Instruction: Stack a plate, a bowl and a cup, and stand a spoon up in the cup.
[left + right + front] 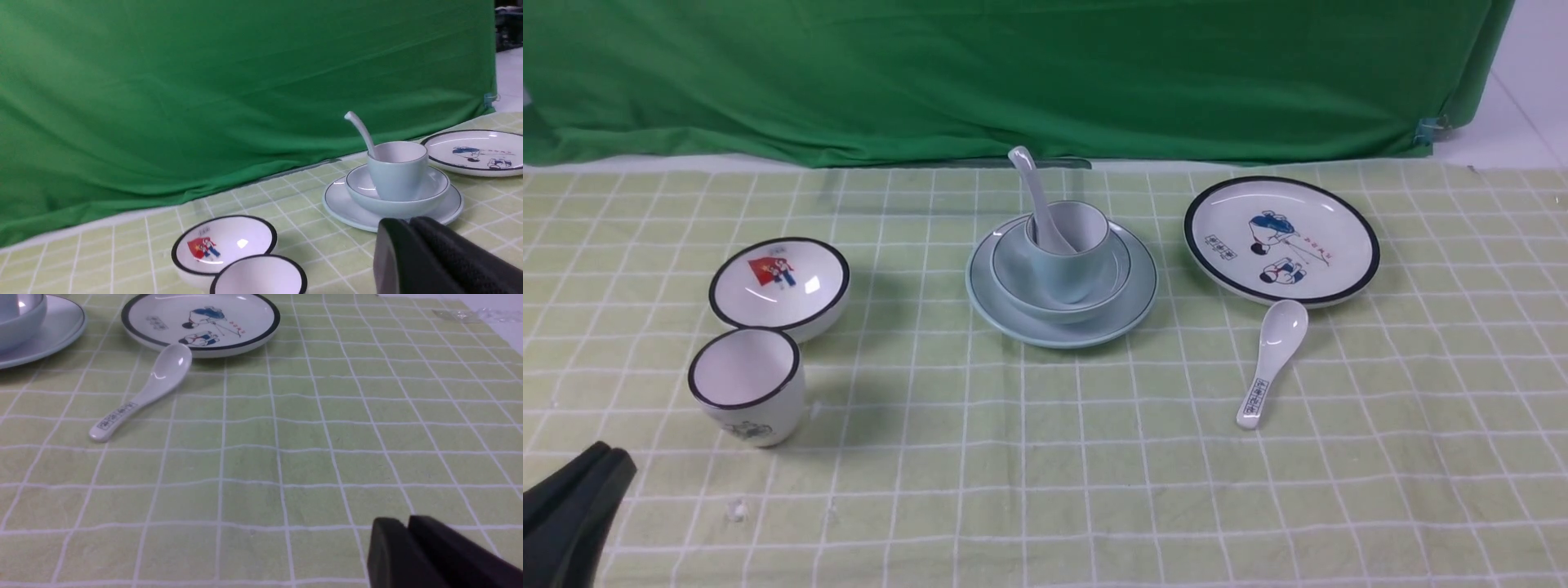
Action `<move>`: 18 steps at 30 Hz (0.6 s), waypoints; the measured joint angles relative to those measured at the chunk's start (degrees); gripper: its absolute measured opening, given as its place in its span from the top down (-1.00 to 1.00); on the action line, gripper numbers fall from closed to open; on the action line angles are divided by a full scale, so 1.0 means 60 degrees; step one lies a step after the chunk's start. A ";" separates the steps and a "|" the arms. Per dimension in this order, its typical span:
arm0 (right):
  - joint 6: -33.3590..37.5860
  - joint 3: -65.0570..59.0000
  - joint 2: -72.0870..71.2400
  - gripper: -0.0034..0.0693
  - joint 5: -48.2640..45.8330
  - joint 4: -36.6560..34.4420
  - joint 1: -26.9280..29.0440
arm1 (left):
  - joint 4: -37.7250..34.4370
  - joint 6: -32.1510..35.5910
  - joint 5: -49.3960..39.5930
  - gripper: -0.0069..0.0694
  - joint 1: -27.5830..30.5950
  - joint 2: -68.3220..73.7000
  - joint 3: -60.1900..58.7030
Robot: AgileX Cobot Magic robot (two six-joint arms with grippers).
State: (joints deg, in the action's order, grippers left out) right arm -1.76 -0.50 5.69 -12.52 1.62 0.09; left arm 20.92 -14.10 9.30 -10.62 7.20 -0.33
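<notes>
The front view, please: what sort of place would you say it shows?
Probably a robot test setup rather than a home table: a green backdrop cloth hangs behind, a checked tablecloth covers the surface, and the black left tool shows at the near side.

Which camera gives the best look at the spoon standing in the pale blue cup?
The front view: the spoon shows from handle tip down into the cup. The left wrist view shows only its handle above the rim. The right wrist view misses it.

Left gripper (611, 459): jaws pressed together, empty, well left of plate (1013, 325), robot side. Right gripper (407, 523): tips near-touching, gap unclear, well apart from plate.
</notes>
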 joint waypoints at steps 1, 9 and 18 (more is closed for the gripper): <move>0.0000 0.0000 0.0000 0.65 0.0000 0.0000 0.0000 | -0.0055 0.0000 -0.0034 0.90 0.0000 0.0006 0.0000; 0.0000 0.0000 0.0000 0.58 0.0000 0.0000 0.0000 | -0.3323 0.2512 -0.1433 0.90 0.0008 -0.0051 0.0000; 0.0000 0.0000 0.0000 0.51 0.0000 0.0000 0.0000 | -0.4219 0.3138 -0.3642 0.90 0.0795 -0.1154 -0.0011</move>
State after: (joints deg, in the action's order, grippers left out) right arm -1.76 -0.50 5.69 -12.52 1.62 0.09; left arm -4.40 4.72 -12.56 -5.85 0.28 -0.40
